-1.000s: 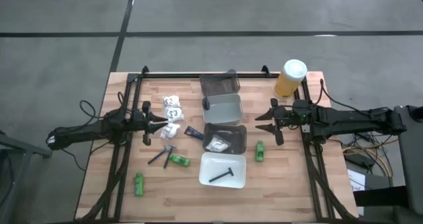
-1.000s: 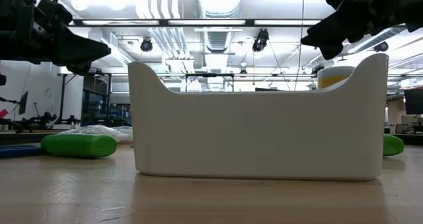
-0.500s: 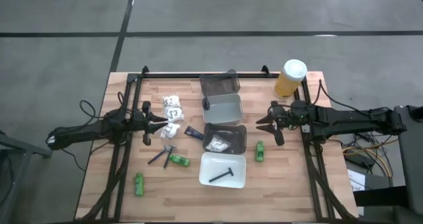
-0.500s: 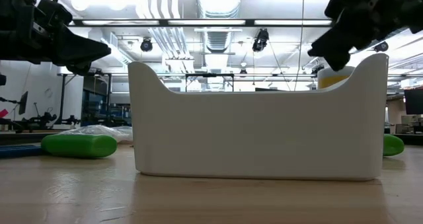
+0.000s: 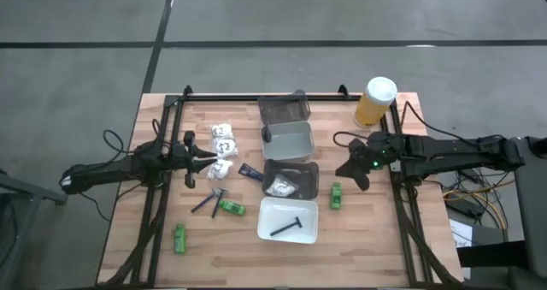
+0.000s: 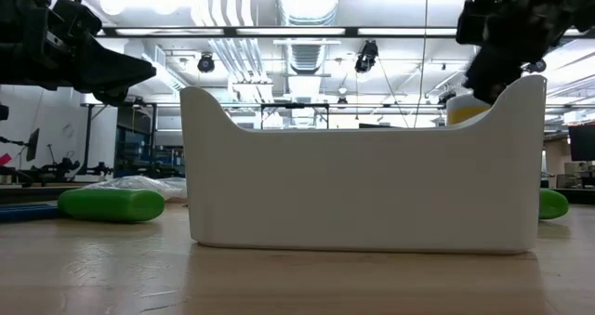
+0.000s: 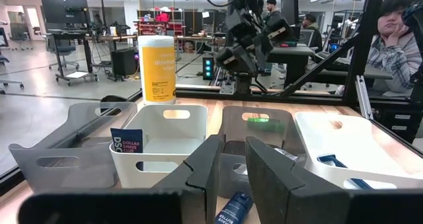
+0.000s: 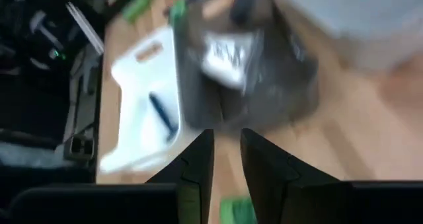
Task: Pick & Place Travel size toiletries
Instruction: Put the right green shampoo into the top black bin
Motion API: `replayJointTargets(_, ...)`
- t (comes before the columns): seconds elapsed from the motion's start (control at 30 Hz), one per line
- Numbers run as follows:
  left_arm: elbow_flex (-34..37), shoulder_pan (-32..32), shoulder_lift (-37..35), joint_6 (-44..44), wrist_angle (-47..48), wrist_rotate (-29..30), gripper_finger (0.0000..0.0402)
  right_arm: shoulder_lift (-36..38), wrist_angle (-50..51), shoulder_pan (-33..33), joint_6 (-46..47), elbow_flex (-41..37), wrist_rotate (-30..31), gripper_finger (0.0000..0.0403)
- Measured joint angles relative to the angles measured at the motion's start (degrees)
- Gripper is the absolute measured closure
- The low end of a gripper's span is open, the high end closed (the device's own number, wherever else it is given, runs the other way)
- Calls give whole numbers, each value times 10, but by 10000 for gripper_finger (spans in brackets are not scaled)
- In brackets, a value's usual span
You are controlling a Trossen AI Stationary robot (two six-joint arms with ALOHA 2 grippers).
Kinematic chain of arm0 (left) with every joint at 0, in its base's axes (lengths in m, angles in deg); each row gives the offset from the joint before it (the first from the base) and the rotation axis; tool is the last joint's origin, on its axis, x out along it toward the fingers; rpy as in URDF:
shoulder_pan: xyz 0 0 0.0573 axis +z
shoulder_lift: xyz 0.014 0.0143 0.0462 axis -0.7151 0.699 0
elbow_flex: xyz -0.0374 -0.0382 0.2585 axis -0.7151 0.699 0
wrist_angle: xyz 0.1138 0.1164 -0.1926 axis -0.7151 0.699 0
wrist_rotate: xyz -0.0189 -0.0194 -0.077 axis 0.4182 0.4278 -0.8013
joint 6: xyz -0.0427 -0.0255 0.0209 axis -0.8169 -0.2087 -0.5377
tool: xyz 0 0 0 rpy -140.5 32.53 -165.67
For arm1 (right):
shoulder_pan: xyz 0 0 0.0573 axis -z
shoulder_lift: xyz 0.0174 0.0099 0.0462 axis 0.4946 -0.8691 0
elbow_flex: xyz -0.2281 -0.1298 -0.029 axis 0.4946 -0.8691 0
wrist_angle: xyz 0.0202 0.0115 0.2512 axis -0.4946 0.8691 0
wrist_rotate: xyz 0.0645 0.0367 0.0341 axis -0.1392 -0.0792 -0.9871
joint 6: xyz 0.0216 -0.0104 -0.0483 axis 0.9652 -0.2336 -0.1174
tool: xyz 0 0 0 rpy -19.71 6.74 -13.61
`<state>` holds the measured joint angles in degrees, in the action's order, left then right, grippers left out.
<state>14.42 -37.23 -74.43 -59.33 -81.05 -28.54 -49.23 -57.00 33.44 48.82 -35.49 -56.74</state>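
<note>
Left gripper point(image 5: 208, 160): over the left half of the wooden table point(image 5: 376, 239), pointing right; fingers point(image 7: 205, 168) nearly together with a narrow gap, nothing pinched between them.
Left jaws and task items: cluster of white crinkly packets point(image 5: 224, 145) just beside the tips, on their right and far side; whether touching, cannot tell. Small dark blue tube point(image 5: 250, 172) lying on the wood just past the tips, to the right and slightly nearer.
Right gripper point(image 5: 350, 172): over the right half of the table, right of the row of trays, tilted down; fingers point(image 8: 198, 159) close to each other with a slim gap, empty, touching nothing.
Right jaws and task items: small bright green bottle point(image 5: 336, 196) on the wood just near-left of the tips, apart from them; white packet point(image 5: 280, 187) inside the dark grey plastic tray point(image 5: 312, 180) to the left.
Other toiletries on the left: slim dark blue razor-like sticks point(image 5: 208, 201) beside a second green bottle point(image 5: 231, 207); a third green bottle point(image 5: 179, 238) near the front-left corner.
White rectangular tray point(image 5: 267, 215): nearest of the row, with one dark razor stick point(image 5: 286, 227) lying in it.
Big yellow white-capped container point(image 5: 374, 102): upright at the far right, well behind the right gripper.
</note>
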Motion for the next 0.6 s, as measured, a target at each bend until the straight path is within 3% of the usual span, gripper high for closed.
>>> replayJointTargets(0.3, 0, 0, 0, 0, 0, 0, 323, -102, 152, -45, 97, 65, -8, 344)
replayJointTargets(0.5, 0, 0, 0, 0, 0, 0, 323, -173, 311, -72, 147, 114, -47, 334)
replayJointTargets(0.6, 0, 0, 0, 0, 0, 0, 323, -200, 330, -73, 143, 125, -42, 325)
